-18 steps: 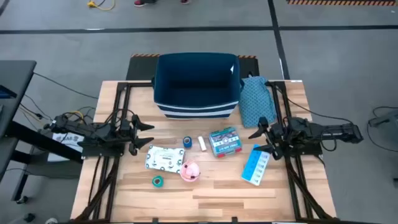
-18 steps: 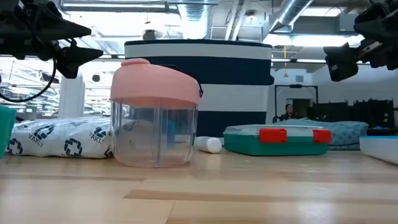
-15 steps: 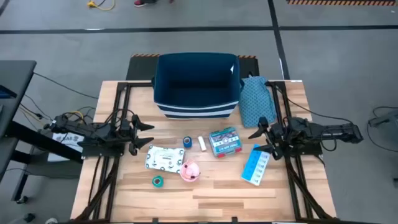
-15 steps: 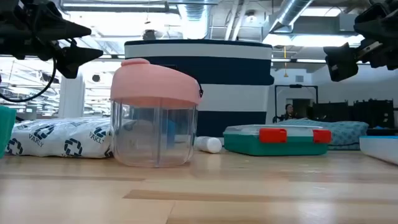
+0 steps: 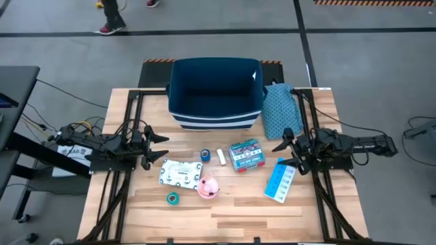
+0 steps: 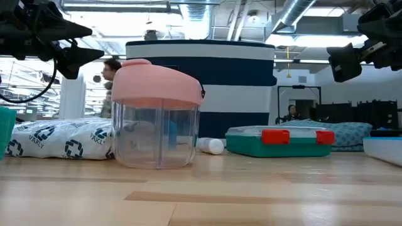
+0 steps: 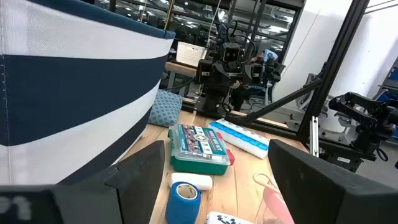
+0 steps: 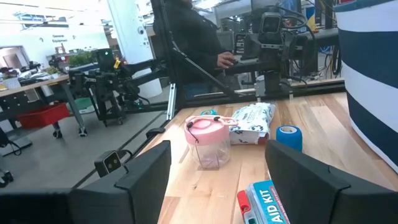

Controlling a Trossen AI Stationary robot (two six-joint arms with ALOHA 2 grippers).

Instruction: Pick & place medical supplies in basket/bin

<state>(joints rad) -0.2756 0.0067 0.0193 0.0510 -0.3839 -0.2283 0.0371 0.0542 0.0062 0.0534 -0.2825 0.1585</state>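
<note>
The navy bin with white stripes stands at the table's far middle. In front of it lie the white packet, pink-lidded clear cup, green roll, blue roll, white tube, teal-and-red box and light blue pill organiser. My left gripper hovers open at the table's left side, left of the packet. My right gripper hovers open at the right side, above the organiser's far end.
A teal patterned cloth bag lies against the bin's right side. Black frame rails run along both table sides. Bare wood spreads along the near edge. A person shows in the room behind.
Both arms have kept still and no supply has moved. A person has walked into view beyond the table's far left.
</note>
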